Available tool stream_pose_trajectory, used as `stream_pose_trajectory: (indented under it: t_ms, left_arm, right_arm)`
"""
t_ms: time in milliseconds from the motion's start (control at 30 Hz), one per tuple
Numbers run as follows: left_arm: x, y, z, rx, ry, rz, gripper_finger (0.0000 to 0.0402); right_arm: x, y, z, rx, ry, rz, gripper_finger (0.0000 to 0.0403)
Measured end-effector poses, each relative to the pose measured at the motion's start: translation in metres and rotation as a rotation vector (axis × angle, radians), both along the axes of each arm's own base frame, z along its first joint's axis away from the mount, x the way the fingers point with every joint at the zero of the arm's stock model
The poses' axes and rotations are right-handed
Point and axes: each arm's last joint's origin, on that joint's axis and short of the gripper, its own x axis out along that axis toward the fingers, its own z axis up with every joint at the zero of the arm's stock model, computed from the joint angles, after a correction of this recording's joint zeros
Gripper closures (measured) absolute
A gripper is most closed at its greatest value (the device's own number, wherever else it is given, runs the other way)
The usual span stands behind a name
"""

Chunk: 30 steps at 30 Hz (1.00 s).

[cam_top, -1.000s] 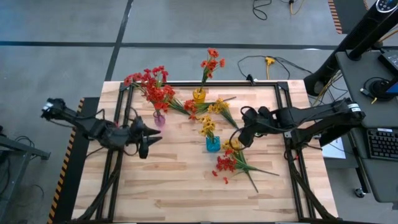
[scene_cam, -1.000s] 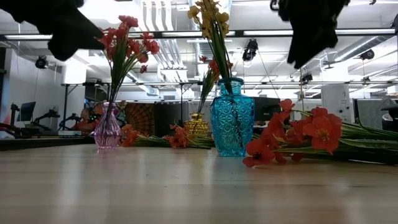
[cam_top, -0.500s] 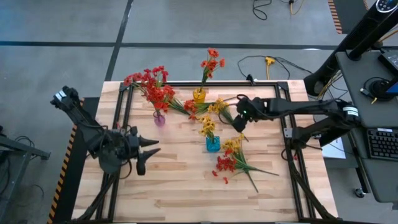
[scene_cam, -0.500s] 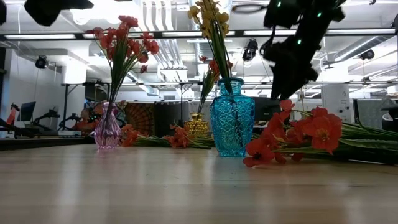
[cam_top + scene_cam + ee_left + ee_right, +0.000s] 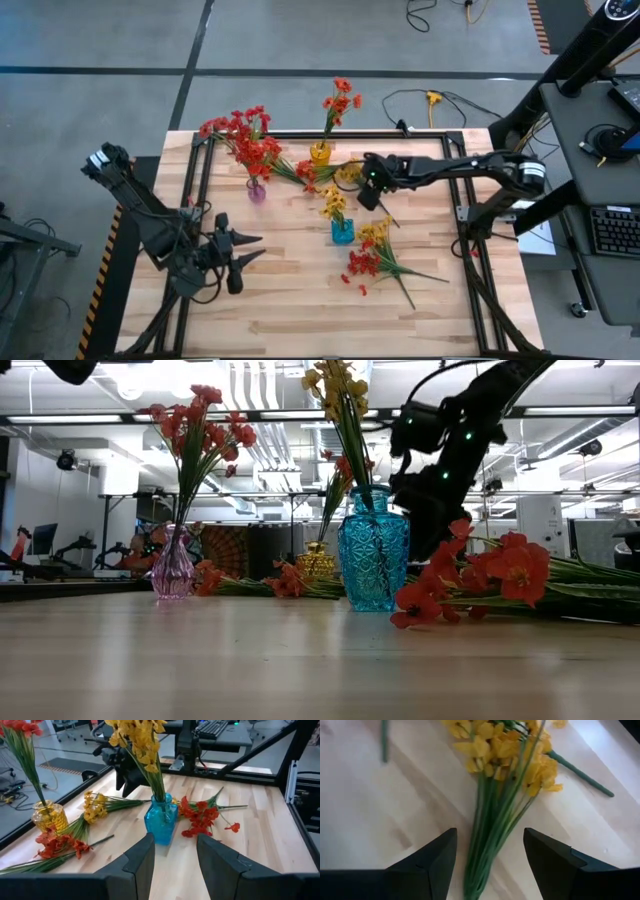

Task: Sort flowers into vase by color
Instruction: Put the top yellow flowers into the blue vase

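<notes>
Since half a second ago your left gripper [image 5: 238, 262] has slid toward the table's near-left part; it hangs there released, jaws apart, holding nothing. Your right gripper [image 5: 362, 192] has pulled in from the right side toward the middle and now hovers, fingers spread and empty, straight over a loose yellow sprig [image 5: 501, 780] lying flat on the wooden table [image 5: 290, 300].

You have three vases. Nearest stands the faceted blue glass vase [image 5: 342, 231], holding yellow flowers [image 5: 334, 203]; just right of it lies a loose bunch of red and yellow sprigs [image 5: 372, 258]. Farther back stand the slim pink vase [image 5: 256, 191], filled with red flowers [image 5: 240, 132], and the squat amber vase [image 5: 319, 153], holding orange-red flowers [image 5: 341, 99]. Between them lie loose orange-red sprigs [image 5: 306, 172].
</notes>
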Motion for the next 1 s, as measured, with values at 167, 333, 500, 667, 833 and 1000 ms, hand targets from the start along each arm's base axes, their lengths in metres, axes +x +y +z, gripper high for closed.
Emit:
stream_pose_trajectory:
  t_ms: [167, 333, 500, 667, 833, 1000]
  left_arm:
    - [-0.002, 0.003, 0.002, 0.028, -0.022, 0.044, 0.0271]
    - [-0.008, 0.012, 0.020, 0.068, -0.048, 0.102, 0.0271]
    - [-0.012, 0.016, 0.026, 0.092, -0.039, 0.110, 0.0271]
    - [-0.011, 0.015, 0.017, 0.144, -0.002, 0.115, 0.0271]
    - [-0.011, 0.015, 0.017, 0.138, -0.007, 0.121, 0.0271]
    - [-0.011, 0.016, 0.017, 0.144, -0.004, 0.123, 0.0271]
  right_arm:
    - [0.003, -0.009, -0.011, 0.002, 0.015, -0.018, 0.0146]
    - [0.004, -0.011, -0.021, 0.016, 0.035, -0.034, 0.0102]
    - [0.005, -0.011, -0.039, 0.037, 0.074, -0.047, 0.0079]
    - [0.008, -0.013, -0.051, 0.040, 0.071, -0.056, 0.0096]
    - [0.008, -0.012, -0.053, 0.046, 0.063, -0.092, 0.0161]
    - [0.008, -0.012, -0.053, 0.052, 0.056, -0.117, 0.0252]
